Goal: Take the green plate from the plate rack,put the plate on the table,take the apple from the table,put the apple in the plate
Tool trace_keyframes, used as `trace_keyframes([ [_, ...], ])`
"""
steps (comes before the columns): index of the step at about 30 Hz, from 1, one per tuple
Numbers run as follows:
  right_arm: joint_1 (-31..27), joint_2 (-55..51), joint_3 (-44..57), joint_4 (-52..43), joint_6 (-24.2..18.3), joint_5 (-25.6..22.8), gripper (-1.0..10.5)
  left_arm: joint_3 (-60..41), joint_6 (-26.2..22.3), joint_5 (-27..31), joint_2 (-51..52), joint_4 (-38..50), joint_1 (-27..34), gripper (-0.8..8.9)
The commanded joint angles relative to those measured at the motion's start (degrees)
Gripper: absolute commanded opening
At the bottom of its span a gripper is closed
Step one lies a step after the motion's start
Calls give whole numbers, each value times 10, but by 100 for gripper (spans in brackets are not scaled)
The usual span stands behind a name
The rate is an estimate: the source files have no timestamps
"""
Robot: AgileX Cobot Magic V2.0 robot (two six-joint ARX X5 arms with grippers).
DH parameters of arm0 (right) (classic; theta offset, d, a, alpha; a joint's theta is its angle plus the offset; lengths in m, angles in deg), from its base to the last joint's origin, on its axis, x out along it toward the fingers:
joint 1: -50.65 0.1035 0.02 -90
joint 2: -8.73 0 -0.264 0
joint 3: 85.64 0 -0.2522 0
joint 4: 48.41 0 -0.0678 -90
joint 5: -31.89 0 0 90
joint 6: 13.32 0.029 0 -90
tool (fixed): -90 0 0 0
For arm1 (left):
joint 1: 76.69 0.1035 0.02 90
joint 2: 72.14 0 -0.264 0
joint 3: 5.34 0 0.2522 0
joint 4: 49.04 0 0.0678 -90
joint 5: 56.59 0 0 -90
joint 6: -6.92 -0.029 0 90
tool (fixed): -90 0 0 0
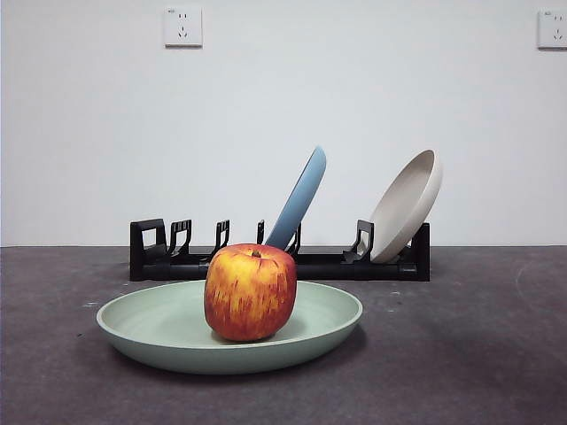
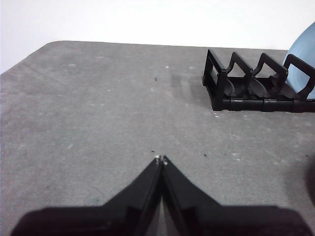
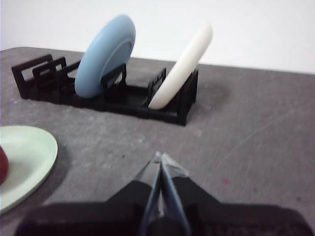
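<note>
The green plate [image 1: 159,329] lies flat on the dark grey table [image 1: 469,354] in front of the plate rack [image 1: 283,261]. The red and yellow apple [image 1: 250,292] stands upright in the plate's middle. My left gripper [image 2: 161,160] is shut and empty over bare table, off the rack's [image 2: 256,86] empty end. My right gripper [image 3: 160,158] is shut and empty, in front of the rack [image 3: 123,96]; the green plate's rim [image 3: 29,162] and a sliver of the apple [image 3: 2,164] show at the edge of its view. Neither gripper shows in the front view.
A blue plate [image 1: 299,199] and a beige plate [image 1: 407,205] lean in the rack's slots; both show in the right wrist view [image 3: 106,54] [image 3: 184,64]. Two wall sockets [image 1: 182,27] sit on the white wall behind.
</note>
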Motion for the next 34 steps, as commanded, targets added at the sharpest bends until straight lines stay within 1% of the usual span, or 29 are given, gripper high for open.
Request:
trace_keyframes([
  [1,-1,-19,25,-1,22,-2,1,-6,2,1,2,-3,2,-3],
  [6,-1,-42,40,37,27,-2,1,-6,2,1,2,-3,2,-3],
  [12,-1,-57,40,36,30,-3,1,-6,2,1,2,-3,2,-3],
  [14,-1,-60,40,31,40,-1,1,-6,2,1,2,-3,2,-3],
  [34,-1,-53,40,32,40,-3,1,-6,2,2,2,-3,2,-3],
])
